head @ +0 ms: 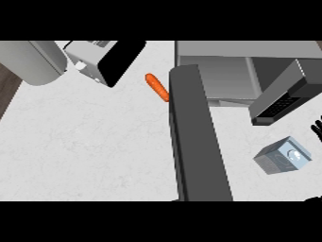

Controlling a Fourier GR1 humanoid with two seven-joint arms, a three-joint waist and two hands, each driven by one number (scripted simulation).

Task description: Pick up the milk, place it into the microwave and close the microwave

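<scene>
The milk [283,157] is seen as a small grey carton with a pale, light-blue printed face, lying tilted on the white desk at the right side of the view, in front of the microwave's control panel and apart from it. The microwave [219,71] is a grey box at the upper middle and right, its cavity exposed and bare inside. Its door [195,137] is swung wide open, reaching as a long dark slab toward the lower edge, left of the milk.
</scene>
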